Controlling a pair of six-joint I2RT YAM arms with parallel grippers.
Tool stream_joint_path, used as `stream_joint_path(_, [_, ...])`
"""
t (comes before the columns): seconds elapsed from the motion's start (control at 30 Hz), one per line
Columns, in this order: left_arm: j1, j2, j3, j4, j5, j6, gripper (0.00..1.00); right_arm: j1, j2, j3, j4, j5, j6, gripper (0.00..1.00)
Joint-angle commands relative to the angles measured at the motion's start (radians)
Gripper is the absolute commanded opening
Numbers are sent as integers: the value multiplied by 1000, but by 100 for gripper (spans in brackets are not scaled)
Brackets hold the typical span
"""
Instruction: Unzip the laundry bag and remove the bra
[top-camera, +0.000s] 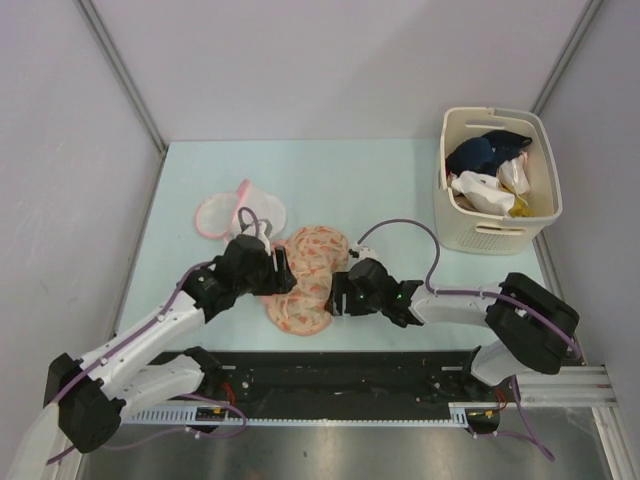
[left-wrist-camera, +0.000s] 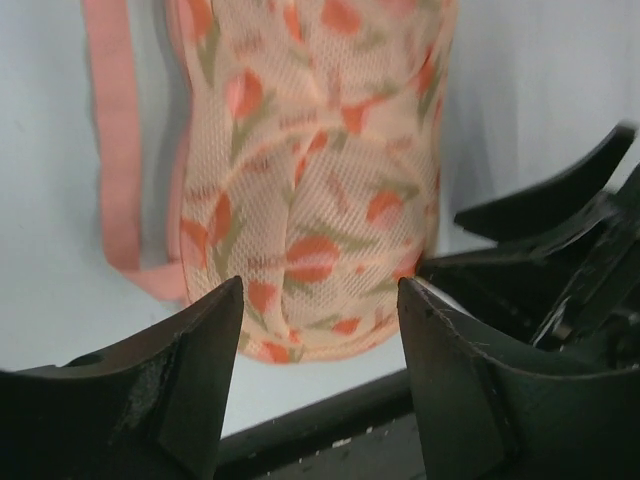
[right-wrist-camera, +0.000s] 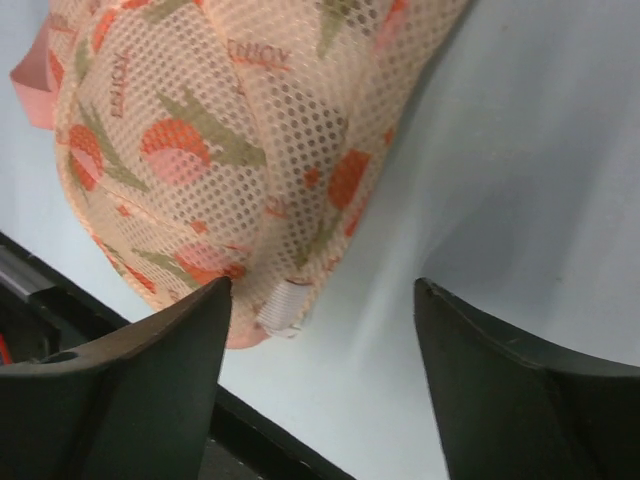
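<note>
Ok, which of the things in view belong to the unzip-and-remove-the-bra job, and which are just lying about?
Part of the job: laundry bag, between the two arms; left gripper and right gripper, fingers open beside it. The bra is not visible.

Just lying about: white round cloth with pink edge; basket; navy garment and white garment inside it.
</note>
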Motion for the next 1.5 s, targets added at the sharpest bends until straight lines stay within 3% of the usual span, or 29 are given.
stream_joint_path(0.0, [-27, -10, -133, 71, 159, -126, 66, -31, 49, 27, 129, -67, 42, 71])
stream_joint_path(0.1, [-41, -27, -198, 88, 165, -160, 64, -54, 57, 26, 134, -65, 49, 46])
stream_joint_path(0.13, [-41, -33, -212, 89, 163, -162, 64, -61, 57, 25, 134, -66, 49, 32])
stream_joint_path(0.23, [-41, -26, -258, 106, 125, -169, 70, -77, 54, 26, 135, -67, 45, 0])
stream_joint_path(0.27, [-41, -6, -272, 144, 111, -168, 74, -78, 51, 27, 134, -65, 43, 0])
stream_joint_path(0.47, [-41, 177, -287, 358, 96, -130, 72, -56, -6, 21, 56, 27, 52, 0])
stream_joint_path(0.6, [-41, 437, -116, 436, 119, -90, 70, 22, -107, -10, -25, 150, 114, 0])
stream_joint_path(0.77, [-43, 632, 110, 404, 130, -12, 70, 174, -185, -37, -46, 285, 259, 0])
stream_joint_path(0.8, [-41, 657, 191, 384, 118, 25, 70, 209, -182, -36, -47, 289, 269, 2])
stream_joint_path(0.83, [-40, 688, 233, 328, 101, 44, 70, 223, -181, -36, -46, 292, 270, 21])
stream_joint_path(0.87, [-40, 700, 273, 300, 58, 62, 71, 231, -181, -34, -50, 294, 272, 31])
stream_joint_path(0.93, [-37, 702, 354, 236, 29, 107, 71, 237, -197, -27, -119, 321, 278, 51])
stream_joint_path(0.97, [-34, 696, 369, 220, 13, 131, 72, 238, -237, -27, -172, 337, 272, 52])
stream_joint_path(1.03, [-26, 662, 394, 188, 5, 148, 72, 238, -294, -27, -223, 381, 247, 53])
stream_joint_path(1.23, [-11, 530, 334, 108, 5, 185, 73, 238, -441, 21, -360, 394, -31, 50])
stream_joint_path(1.47, [129, 334, 178, 45, 122, 134, 73, 401, -163, 191, -461, 553, -294, 50])
